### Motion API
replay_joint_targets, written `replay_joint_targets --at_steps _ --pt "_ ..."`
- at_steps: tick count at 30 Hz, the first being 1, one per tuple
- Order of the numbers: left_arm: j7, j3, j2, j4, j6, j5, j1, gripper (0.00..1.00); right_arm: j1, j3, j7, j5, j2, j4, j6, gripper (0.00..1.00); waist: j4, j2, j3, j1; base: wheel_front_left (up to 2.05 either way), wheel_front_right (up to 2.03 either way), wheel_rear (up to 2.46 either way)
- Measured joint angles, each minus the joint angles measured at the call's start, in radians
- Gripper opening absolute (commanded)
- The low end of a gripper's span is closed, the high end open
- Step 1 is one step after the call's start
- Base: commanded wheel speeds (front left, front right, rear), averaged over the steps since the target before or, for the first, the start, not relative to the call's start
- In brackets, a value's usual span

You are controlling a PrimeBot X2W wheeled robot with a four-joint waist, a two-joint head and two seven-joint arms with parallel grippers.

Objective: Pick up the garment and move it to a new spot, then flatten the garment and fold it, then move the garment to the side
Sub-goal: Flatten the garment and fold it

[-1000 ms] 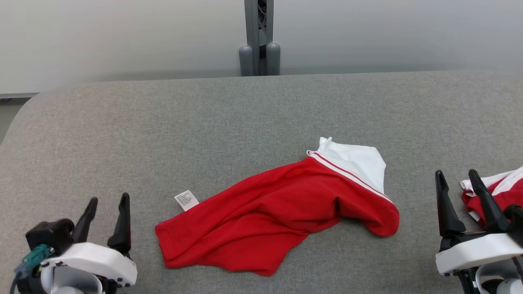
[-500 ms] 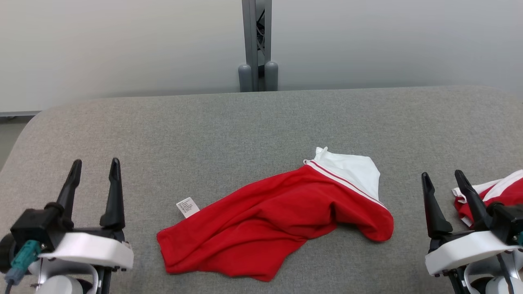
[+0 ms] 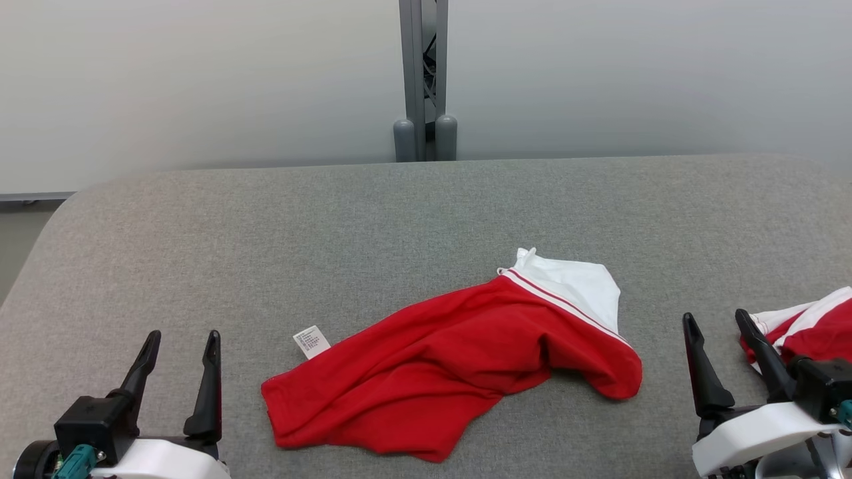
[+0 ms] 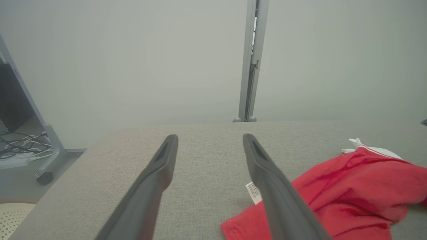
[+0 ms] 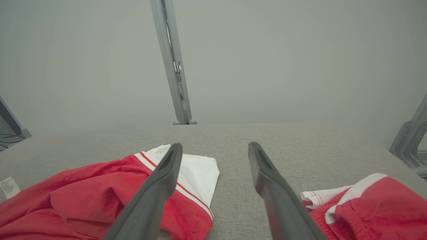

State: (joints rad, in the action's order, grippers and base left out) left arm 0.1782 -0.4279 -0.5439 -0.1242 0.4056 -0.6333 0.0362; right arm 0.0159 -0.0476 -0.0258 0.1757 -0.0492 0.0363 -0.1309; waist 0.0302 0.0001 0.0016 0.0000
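Moved: my head camera has tipped, so the whole scene sits lower in the head view; measured against the garment (image 3: pixel 452 372), the left gripper (image 3: pixel 184 336) has dropped back toward me, and the right gripper (image 3: pixel 713 316) a little too; the garment lies as it did.
Left gripper: fingers spread wide, empty, parked just off the garment's left end; I judge it is waiting for the pickup.
Right gripper: also spread wide and empty, standing between the garment and the other garment (image 3: pixel 812 326).
Garment: crumpled on the near middle of the table (image 3: pixel 333 233); tag (image 3: pixel 311 341) sticks out at its left, white panel (image 3: pixel 579 286) at its far right; it isn't flat, so I'd say no step is done.
Other garment: at the right edge; likely set aside, so I'd leave it.
Far: post (image 3: pixel 424 80) behind the table; plain wall (image 3: pixel 200 80).
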Motion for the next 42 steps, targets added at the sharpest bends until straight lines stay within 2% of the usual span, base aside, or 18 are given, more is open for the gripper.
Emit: replay_joint_targets --at_steps 14,21,28,38,41,42 --pt "-0.032 -0.019 -0.004 -0.025 -0.002 0.000 -0.015 1.00 -0.017 -0.009 0.007 0.000 0.000 -0.006 0.000 1.00 0.004 0.0000 0.017 0.0001 0.00 0.00 0.00" --pt "-0.083 -0.055 -0.002 -0.024 -0.027 -0.017 -0.021 1.00 -0.028 -0.014 0.013 -0.008 0.000 -0.004 0.000 1.00 0.011 0.0000 0.022 0.0000 0.00 0.00 0.00" --pt "-0.215 -0.115 0.013 0.029 -0.089 -0.095 -0.034 1.00 -0.039 -0.012 0.017 -0.009 0.000 0.001 0.000 1.00 0.007 0.0000 0.036 0.0001 0.00 0.00 0.00" --pt "-0.248 -0.124 0.044 0.185 -0.174 -0.161 -0.106 1.00 -0.104 -0.002 0.025 -0.007 -0.022 0.036 0.000 1.00 -0.012 0.0000 0.084 0.0000 0.00 0.00 0.00" --pt "-0.259 -0.129 0.063 0.271 -0.230 -0.189 -0.147 1.00 -0.153 0.004 0.023 -0.006 -0.038 0.062 0.000 1.00 -0.017 0.0000 0.122 0.0000 0.00 0.00 0.00" --pt "-0.259 -0.129 0.063 0.271 -0.230 -0.189 -0.147 1.00 -0.153 0.004 0.023 -0.006 -0.038 0.062 0.000 1.00 -0.017 0.0000 0.122 0.0000 0.00 0.00 0.00"
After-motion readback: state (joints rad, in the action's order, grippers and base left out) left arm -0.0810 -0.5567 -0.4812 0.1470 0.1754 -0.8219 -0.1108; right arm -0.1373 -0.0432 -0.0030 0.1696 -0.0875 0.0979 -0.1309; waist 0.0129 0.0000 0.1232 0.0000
